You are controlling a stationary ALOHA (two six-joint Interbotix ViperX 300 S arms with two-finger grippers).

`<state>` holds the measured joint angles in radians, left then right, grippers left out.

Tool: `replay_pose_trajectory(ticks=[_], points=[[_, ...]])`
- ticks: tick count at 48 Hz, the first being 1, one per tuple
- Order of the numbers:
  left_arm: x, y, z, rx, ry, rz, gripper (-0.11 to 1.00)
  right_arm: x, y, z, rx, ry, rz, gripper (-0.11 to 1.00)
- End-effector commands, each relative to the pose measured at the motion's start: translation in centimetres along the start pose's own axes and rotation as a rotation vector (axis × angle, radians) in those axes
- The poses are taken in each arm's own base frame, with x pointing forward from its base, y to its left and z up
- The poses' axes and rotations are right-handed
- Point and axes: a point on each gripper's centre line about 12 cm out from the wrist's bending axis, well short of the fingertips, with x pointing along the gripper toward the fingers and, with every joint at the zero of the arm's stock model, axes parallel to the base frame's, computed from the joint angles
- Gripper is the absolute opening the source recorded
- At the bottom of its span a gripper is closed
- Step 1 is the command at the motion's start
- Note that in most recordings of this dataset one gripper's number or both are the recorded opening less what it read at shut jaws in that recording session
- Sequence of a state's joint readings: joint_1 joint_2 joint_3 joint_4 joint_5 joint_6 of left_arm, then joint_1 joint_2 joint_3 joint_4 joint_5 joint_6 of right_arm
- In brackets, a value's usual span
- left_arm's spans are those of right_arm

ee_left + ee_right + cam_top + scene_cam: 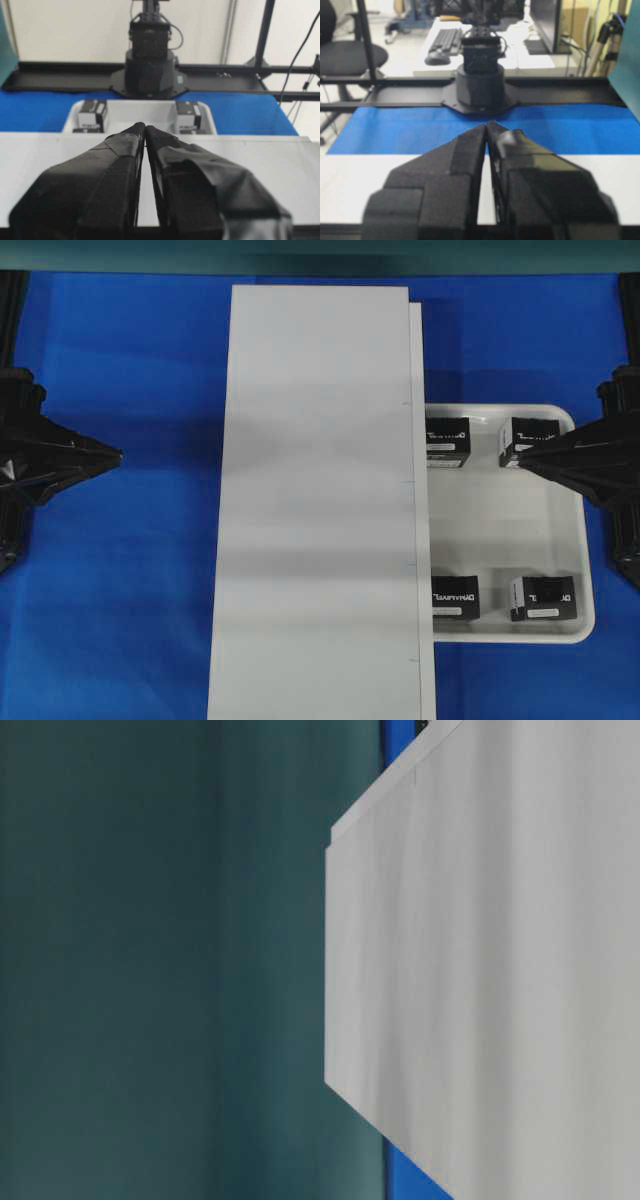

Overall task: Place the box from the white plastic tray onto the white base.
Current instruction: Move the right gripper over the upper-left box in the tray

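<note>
Boxes wait in the tray, both grippers slightly open and empty

Boxes, four small black look-alikes, sit in the white plastic tray point(560, 540), one toward each corner, well apart from one another. The box point(540, 440) at the tray's far right corner lies under the tip of the right gripper point(522, 461) in the overhead view; whether the tip touches it or hangs above it cannot be told. The two boxes on the tray's left side are partly covered by the edge of the white base point(320, 500), a long flat board that overlaps the tray rim and carries nothing.

Each box looks rigid, light and square-edged, so it should take a firm pinch without giving. Its dark faces may be a little slick; a hold across two opposite side walls, low enough to clear the lettered top, seems safest. The boxes stand well apart, so spread fingers should fit around one.

Right gripper: fingers slightly open, nothing between them. Left gripper point(115, 454): also slightly open and empty, over the blue cloth point(120, 600) just left of the base
</note>
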<state>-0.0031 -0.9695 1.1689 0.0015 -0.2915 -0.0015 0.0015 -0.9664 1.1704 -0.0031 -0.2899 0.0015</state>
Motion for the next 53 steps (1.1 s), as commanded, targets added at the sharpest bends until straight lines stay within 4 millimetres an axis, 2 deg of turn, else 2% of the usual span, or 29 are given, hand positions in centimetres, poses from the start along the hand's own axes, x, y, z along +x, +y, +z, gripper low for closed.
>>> replay_pose_trajectory(ticks=[1,3,7,11,18,24,32,38,44,53], points=[[0.3,0.4,1.0,0.003,-0.003,0.021,0.14,0.2,-0.5,0.6,0.02,-0.014,-0.027,0.14],[0.4,0.5,1.2,0.002,0.009,0.025,0.12,0.2,-0.8,0.8,0.055,-0.009,-0.045,0.13],[0.7,0.6,1.5,0.002,0.04,0.027,0.0,0.2,-1.4,1.7,0.136,0.014,-0.081,0.01],[0.9,0.6,1.9,0.0,0.061,0.028,-0.07,0.4,-1.9,3.3,0.158,0.074,-0.101,-0.02],[1.0,0.6,2.2,0.0,0.109,0.029,-0.07,0.6,-2.7,4.4,0.159,0.299,-0.147,-0.02],[1.0,0.6,2.3,-0.001,0.15,0.03,-0.07,0.9,-3.6,3.9,0.189,0.537,-0.192,-0.02],[1.0,0.6,2.0,-0.002,0.187,0.03,-0.07,1.8,-3.9,4.2,0.204,0.762,-0.197,-0.02],[0.9,0.6,2.3,-0.001,0.184,0.03,-0.07,2.5,-4.8,3.4,0.218,0.893,-0.229,-0.01],[0.9,0.6,2.7,-0.003,0.181,0.031,-0.07,3.6,-5.8,1.8,0.225,1.024,-0.247,-0.01],[0.9,0.6,2.8,-0.002,0.19,0.031,-0.07,5.5,-7.1,-0.3,0.13,1.17,-0.194,-0.01]])
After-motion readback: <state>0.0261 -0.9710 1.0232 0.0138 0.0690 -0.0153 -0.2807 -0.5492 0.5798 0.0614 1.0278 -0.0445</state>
